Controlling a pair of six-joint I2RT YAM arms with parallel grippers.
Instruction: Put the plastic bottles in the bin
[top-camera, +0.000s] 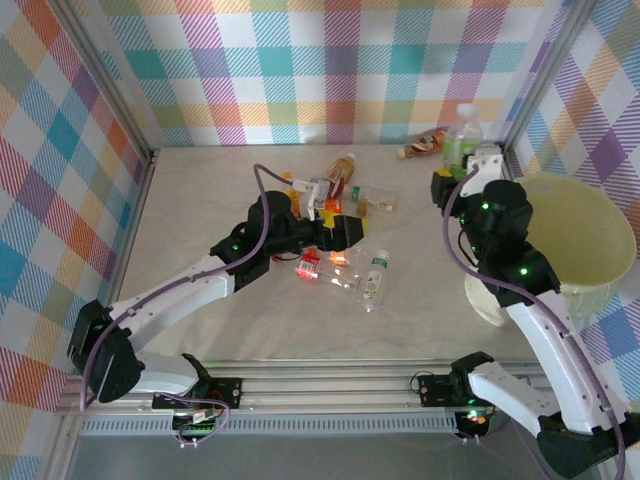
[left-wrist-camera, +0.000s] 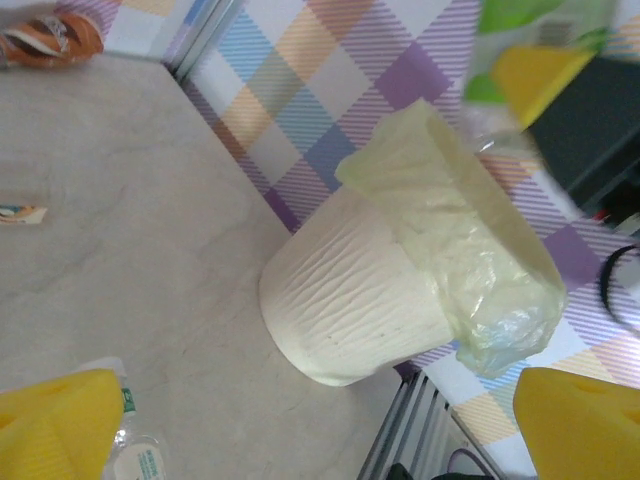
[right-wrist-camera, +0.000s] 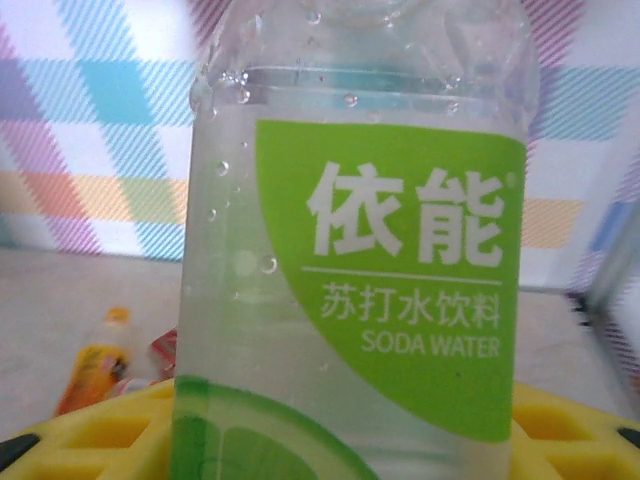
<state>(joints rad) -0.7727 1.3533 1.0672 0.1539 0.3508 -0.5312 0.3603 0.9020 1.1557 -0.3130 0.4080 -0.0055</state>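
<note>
1. Plastic bottles (top-camera: 372, 280) are pictured from above, scattered across the middle of the table (top-camera: 200, 220), well apart from the bin (top-camera: 590, 230) at the right edge. That spread is judged to be why the left arm is stretched out to them. The left pincer (top-camera: 350, 232) is poised at the cluster. The right pincer (top-camera: 465, 160) is held near the back corner, beside the bin, with a green-labelled bottle (top-camera: 462, 130) upright in it.
2. From the left wrist, the left pincer (left-wrist-camera: 310, 430) is shown spread wide, with nothing between its yellow pads (left-wrist-camera: 60, 425). A clear bottle (left-wrist-camera: 135, 455) lies just beside one pad and is probably the next pick. The bin (left-wrist-camera: 340, 300), lined with a pale bag, is seen beyond.
3. From the right wrist, the green-labelled bottle (right-wrist-camera: 360, 300) is shown clamped around its body by the right pincer (right-wrist-camera: 340, 450). The jaws are narrowed to its width, a hold judged fit for lifting it over the rim. An orange bottle (right-wrist-camera: 95, 365) is seen lying on the table behind.
</note>
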